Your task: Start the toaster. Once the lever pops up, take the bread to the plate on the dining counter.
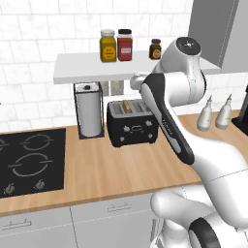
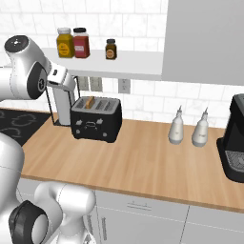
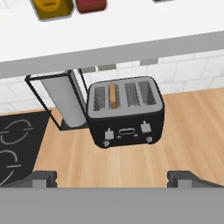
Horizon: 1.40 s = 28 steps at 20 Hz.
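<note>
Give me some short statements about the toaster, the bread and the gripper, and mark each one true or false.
1. The bread stands in a slot of the toaster. True.
2. The gripper is closed on the bread. False: its jaws are wide open, short of the toaster.
3. A paper towel roll stands beside the toaster. True.
4. The toaster sits on the black cooktop. False: it sits on the wood worktop.
5. Three jars stand on the shelf above. True.
</note>
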### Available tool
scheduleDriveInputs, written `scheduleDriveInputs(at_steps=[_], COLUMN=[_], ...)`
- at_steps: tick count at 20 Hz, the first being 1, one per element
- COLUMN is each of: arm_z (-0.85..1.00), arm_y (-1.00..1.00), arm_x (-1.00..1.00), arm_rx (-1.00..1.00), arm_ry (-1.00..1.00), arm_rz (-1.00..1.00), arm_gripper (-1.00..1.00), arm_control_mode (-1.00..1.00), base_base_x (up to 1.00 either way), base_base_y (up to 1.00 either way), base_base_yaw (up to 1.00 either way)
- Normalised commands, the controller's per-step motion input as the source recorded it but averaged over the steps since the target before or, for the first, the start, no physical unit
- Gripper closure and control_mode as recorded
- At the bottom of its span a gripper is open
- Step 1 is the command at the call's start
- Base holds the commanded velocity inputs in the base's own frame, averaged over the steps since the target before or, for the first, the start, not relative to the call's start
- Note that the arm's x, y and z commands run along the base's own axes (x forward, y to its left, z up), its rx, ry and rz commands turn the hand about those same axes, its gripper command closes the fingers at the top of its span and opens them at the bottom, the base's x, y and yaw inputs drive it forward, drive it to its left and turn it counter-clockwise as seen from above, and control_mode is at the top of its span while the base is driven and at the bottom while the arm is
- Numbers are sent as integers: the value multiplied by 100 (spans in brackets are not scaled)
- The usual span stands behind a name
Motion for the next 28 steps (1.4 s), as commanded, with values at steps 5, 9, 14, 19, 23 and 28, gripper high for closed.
scheduleDriveInputs(at_steps=[5, 9, 14, 19, 23, 28], arm_z=[0, 0, -2, -29, -56, -41], arm_y=[0, 0, 0, 0, 0, 0], arm_x=[0, 0, 0, -6, -1, 6], arm_rx=[0, 0, 0, -2, -11, -6], arm_ry=[0, 0, 2, 1, -11, -3], arm_rz=[0, 0, 0, 0, 0, 0], arm_gripper=[-100, -100, -100, -100, -100, -100], arm_control_mode=[-100, -100, -100, -100, -100, -100], base_base_x=[0, 0, 0, 0, 0, 0], base_base_y=[0, 0, 0, 0, 0, 0], base_base_yaw=[0, 0, 0, 0, 0, 0])
